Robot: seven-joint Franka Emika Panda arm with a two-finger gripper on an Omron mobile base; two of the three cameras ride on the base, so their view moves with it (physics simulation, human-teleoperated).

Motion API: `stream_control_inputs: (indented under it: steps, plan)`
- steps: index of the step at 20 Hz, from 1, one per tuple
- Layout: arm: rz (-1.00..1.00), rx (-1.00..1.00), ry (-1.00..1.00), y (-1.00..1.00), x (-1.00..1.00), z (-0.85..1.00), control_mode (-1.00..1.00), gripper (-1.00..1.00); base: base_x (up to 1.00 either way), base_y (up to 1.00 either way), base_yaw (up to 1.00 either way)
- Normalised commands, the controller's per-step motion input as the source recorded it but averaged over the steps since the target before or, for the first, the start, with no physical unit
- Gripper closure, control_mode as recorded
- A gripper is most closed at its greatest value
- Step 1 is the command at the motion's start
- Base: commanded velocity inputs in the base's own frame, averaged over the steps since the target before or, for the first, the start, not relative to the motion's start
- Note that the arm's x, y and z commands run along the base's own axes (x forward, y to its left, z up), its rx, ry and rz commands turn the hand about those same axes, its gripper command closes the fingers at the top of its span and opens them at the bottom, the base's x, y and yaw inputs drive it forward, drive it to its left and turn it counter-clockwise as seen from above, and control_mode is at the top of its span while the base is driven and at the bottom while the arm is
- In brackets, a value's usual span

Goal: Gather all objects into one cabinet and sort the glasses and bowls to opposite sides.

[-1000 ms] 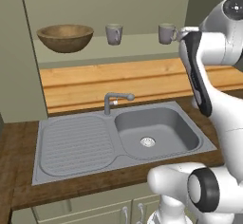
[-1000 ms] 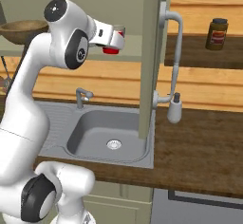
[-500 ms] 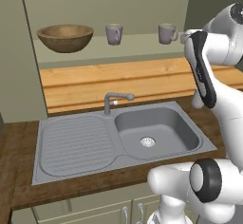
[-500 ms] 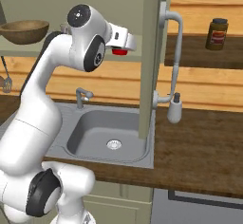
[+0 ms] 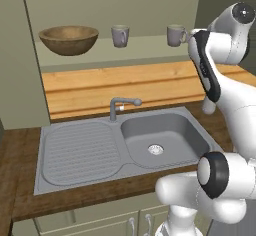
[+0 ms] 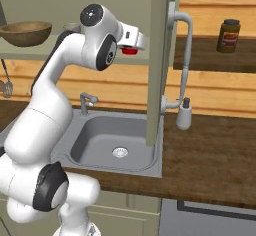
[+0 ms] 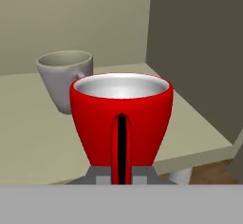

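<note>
Swinging round from the left, the arm has carried the red mug (image 7: 121,118) rightward over the last second, so that in the right base view it now hangs just short of the cabinet's (image 5: 150,0) open door edge, level with the long pale shelf (image 5: 145,47). The wooden bowl (image 5: 68,39) sits where it sat, at the far left of that shelf, and two grey mugs stand further right: one near the middle (image 5: 120,35), one (image 5: 175,35) close by the arm's wrist.

From the hand view, the gripper (image 7: 121,174) has the red mug by its handle, the jaws pinched almost shut on either side of that thin loop. The mug rides upright, mouth up, its pale inside showing. A grey mug stands just beyond it and to the left on the shelf, apart from it.

I judge the red mug light and rigid, but glossy, so likely slippery, and a handle grip leaves the body free to swing or twist if the hand jerks. It would chip against the cabinet wall or the grey mug. The handle is the sensible hold here, since the bowl of the mug is too wide for these jaws. Setting it down wants a level, slow approach onto bare shelf on the right, clear of the neighbour.
</note>
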Motion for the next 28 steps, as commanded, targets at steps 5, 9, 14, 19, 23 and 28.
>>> stream_control_inputs:
  steps: [5, 9, 14, 19, 23, 28]
  plan:
    - [0.0, 0.0, 0.0, -0.04, 0.49, 0.0, -1.0, 1.0, 0.0, 0.0, 0.0]
    - [0.0, 0.0, 0.0, -0.16, 0.45, 0.0, -1.0, 1.0, 0.0, 0.0, 0.0]
    - [0.0, 0.0, 0.0, -0.3, 0.27, -0.04, -1.0, 1.0, 0.0, 0.0, 0.0]
    - [0.0, 0.0, 0.0, -0.21, 0.29, -0.08, -1.0, 1.0, 0.0, 0.0, 0.0]
    - [0.0, 0.0, 0.0, -0.11, 0.34, -0.1, -1.0, 1.0, 0.0, 0.0, 0.0]
    - [0.0, 0.0, 0.0, -0.08, 0.25, -0.15, -1.0, 1.0, 0.0, 0.0, 0.0]
